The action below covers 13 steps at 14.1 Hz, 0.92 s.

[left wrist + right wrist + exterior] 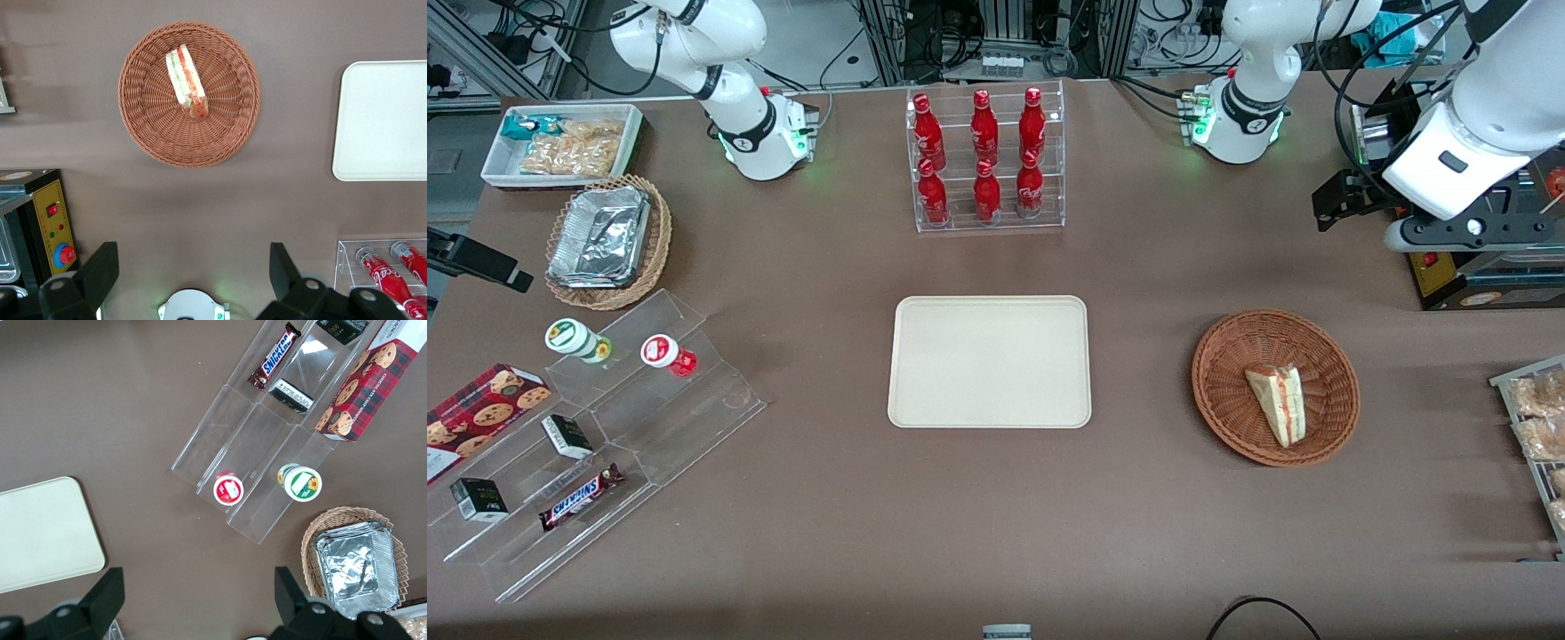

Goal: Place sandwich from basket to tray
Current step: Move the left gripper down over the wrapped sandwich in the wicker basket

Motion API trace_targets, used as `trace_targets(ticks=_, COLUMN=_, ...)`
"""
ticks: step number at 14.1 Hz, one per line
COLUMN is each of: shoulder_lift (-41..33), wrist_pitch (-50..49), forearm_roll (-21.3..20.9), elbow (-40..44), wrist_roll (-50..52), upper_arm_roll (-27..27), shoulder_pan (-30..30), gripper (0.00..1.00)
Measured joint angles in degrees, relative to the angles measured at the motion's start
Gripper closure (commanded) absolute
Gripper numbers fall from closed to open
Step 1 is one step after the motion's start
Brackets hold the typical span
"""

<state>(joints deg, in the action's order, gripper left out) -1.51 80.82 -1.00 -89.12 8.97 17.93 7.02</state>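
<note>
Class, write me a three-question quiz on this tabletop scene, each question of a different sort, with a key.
1. True or false: the sandwich already lies on the tray.
2. Multiple choice: where is the left arm's claw? A) closed on the sandwich B) open, raised above the table, clear of the basket C) resting on the tray
3. Fill in: the rack farther from the front camera than the tray holds six red ____.

Key: 1 false, it lies in the basket; 2 B; 3 bottles.
</note>
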Motion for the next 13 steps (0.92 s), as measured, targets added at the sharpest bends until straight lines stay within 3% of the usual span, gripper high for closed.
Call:
trace_targets(ticks=6, shoulder_lift=1.7, wrist_pitch=-0.2, forearm_roll=-0.1, elbow=-0.5, wrist_roll=-0.1, upper_arm_roll=-0.3, shoulder_pan=0.4, gripper=0.00)
trace_targets(ticks=13, shoulder_lift=18.3, wrist_pitch=8.5, forearm_roll=-0.4, elbow=-0.5, wrist_roll=0.3, upper_arm_roll=-0.5, shoulder_pan=4.5, gripper=0.00)
